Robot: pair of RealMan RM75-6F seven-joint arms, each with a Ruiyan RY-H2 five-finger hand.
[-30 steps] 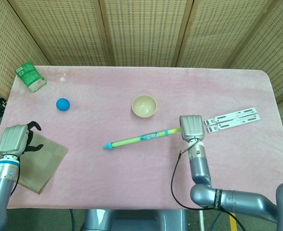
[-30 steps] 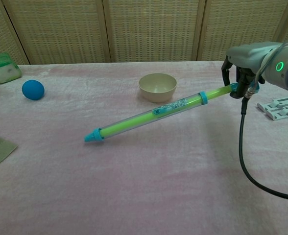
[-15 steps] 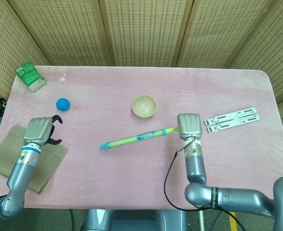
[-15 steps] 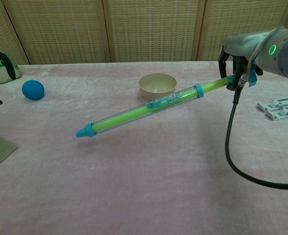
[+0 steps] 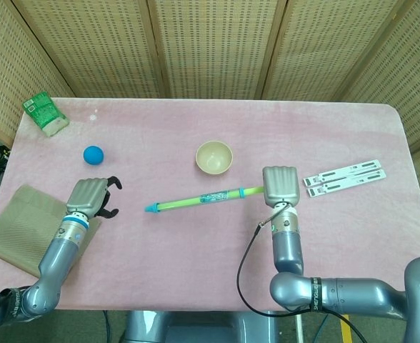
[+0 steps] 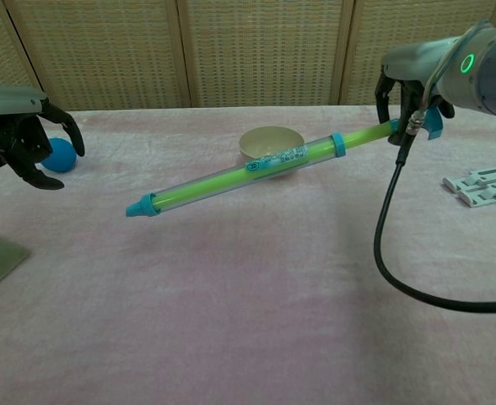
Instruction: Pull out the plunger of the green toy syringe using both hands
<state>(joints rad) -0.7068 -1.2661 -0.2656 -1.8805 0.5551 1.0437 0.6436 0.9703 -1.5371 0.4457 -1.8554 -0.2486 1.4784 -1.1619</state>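
The green toy syringe (image 5: 199,200) (image 6: 231,175) has a clear barrel and a blue tip, and it hangs in the air above the pink table. My right hand (image 5: 281,187) (image 6: 412,84) grips its plunger end, with the tip pointing left and slightly down. My left hand (image 5: 90,198) (image 6: 22,135) hovers well left of the blue tip, fingers spread and curved, holding nothing.
A cream bowl (image 5: 214,157) (image 6: 271,143) sits just behind the syringe. A blue ball (image 5: 93,154) (image 6: 61,155) lies behind the left hand. A brown cloth (image 5: 24,227) covers the front left corner, a green packet (image 5: 44,113) lies far left, and white plastic strips (image 5: 344,177) lie right.
My left hand has swept right, off the cloth and towards the syringe tip. My right hand has lifted the syringe higher, so its tip has left the table.
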